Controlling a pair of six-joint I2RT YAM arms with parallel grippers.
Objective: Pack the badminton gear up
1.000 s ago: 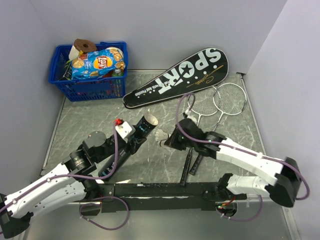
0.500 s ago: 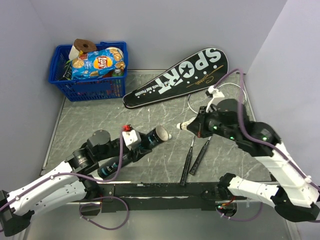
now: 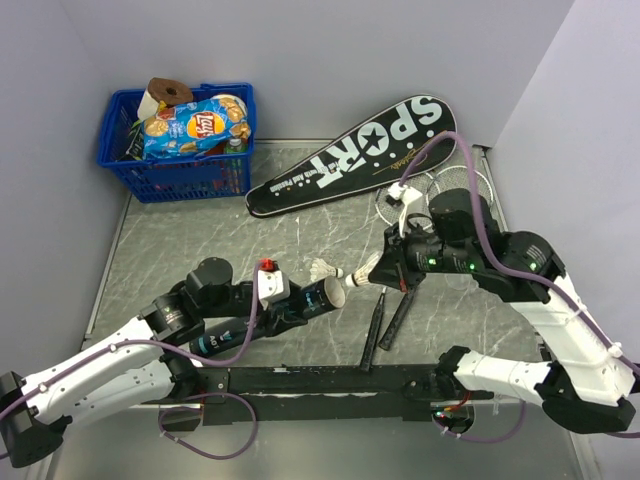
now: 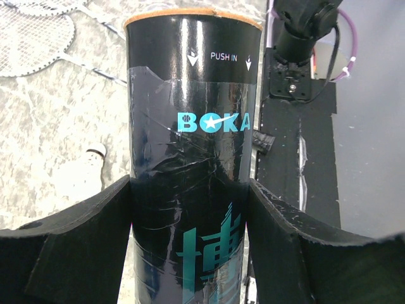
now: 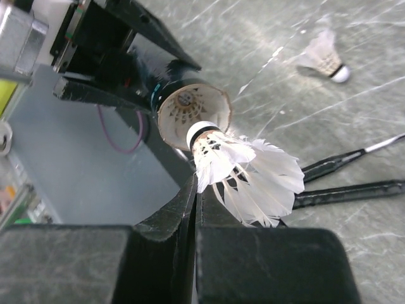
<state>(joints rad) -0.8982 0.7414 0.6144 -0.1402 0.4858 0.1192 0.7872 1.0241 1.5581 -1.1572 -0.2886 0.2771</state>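
The table (image 3: 180, 240) has a grey marbled top streaked with thin white veins, and it fills the space between three plain walls. The far wall (image 3: 320, 60) is a smooth, pale lavender-grey panel with no markings. The left wall (image 3: 40, 200) and the right wall (image 3: 590, 120) have the same finish and stand right at the table's edges. A pale edging (image 3: 290, 144) runs where the top meets the far wall. In the far left corner stands a blue basket (image 3: 175, 170) of snacks. The light is soft and even. It casts faint shadows and leaves a dull sheen on the marbled top in the right wrist view.
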